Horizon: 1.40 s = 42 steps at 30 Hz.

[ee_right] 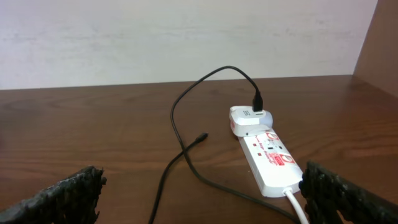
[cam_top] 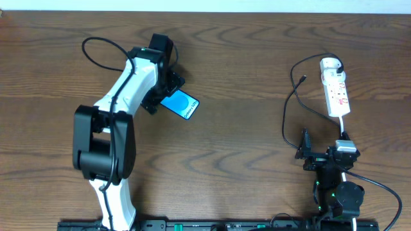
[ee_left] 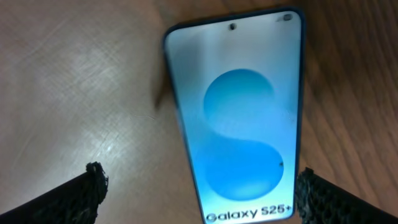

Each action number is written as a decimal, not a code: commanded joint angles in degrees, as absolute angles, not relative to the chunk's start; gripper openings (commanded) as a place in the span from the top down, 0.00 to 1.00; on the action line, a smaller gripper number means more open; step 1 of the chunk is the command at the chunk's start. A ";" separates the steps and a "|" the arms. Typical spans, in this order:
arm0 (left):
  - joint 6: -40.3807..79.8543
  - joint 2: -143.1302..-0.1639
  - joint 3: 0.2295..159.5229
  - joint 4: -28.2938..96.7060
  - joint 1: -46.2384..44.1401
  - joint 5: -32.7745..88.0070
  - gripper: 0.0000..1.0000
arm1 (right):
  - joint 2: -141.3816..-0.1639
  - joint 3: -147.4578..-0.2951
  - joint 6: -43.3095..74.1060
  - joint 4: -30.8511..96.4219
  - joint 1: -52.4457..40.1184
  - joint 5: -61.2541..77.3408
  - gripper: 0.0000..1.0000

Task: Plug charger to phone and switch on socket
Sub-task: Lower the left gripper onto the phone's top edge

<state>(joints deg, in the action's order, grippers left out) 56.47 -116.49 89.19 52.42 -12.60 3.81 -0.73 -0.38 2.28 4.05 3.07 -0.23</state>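
Black mesh-textured fingertips (ee_left: pixel 93 183) of the left gripper (ee_left: pixel 200 186) are standing wide apart, straddling the lower end of the slim black-edged smartphone (ee_left: pixel 239 124). Neither finger is clearly pressing on it. The cyan-blue screen is showing a paler S-shaped swirl and is carrying the dark words "Galaxy S25+" along its bottom edge. The phone is lying flat on the brown wooden table (cam_top: pixel 244 141).

In the overhead view the phone (cam_top: pixel 182 104) is sitting well apart from the white elongated power strip (cam_top: pixel 336 90), far off to its left, with the left gripper (cam_top: pixel 168 90) over the phone's upper end.

The right gripper (ee_right: pixel 202 186) is also spread wide and gripping nothing, hovering near the cord end of the power strip (ee_right: pixel 270 163). The strip is bearing red marks and red print too small to read. A white adapter (ee_right: pixel 249 119) is sitting at its far, rounded end, and the long thin black cable (ee_right: pixel 177 118) is arching up out of the adapter and looping down onto the table to the strip's left. Its small black plug tip (ee_right: pixel 200 137) is lying loose on the wood, just left of the adapter end. A thick white cord (ee_right: pixel 297 205) is leaving the strip's near end.
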 commanded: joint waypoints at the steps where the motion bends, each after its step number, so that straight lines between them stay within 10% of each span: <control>1: 53.60 -118.08 92.84 52.27 -12.56 3.36 0.02 | -0.64 -0.32 1.61 4.29 2.90 -0.49 0.01; 25: 52.34 -118.08 92.12 57.23 -12.62 3.44 0.02 | -0.64 -0.32 1.61 4.29 2.90 -0.49 0.01; 27: 52.31 -118.08 92.12 57.80 -12.62 3.42 0.18 | -0.64 -0.32 1.61 4.29 2.90 -0.49 0.01; 28: 52.31 -118.08 92.12 57.82 -12.62 3.40 0.00 | -0.64 -0.32 1.61 4.29 2.90 -0.49 0.01; 42: 57.60 -118.10 92.09 51.07 -13.32 3.84 0.02 | -0.64 -0.32 1.61 4.29 2.90 -0.49 0.01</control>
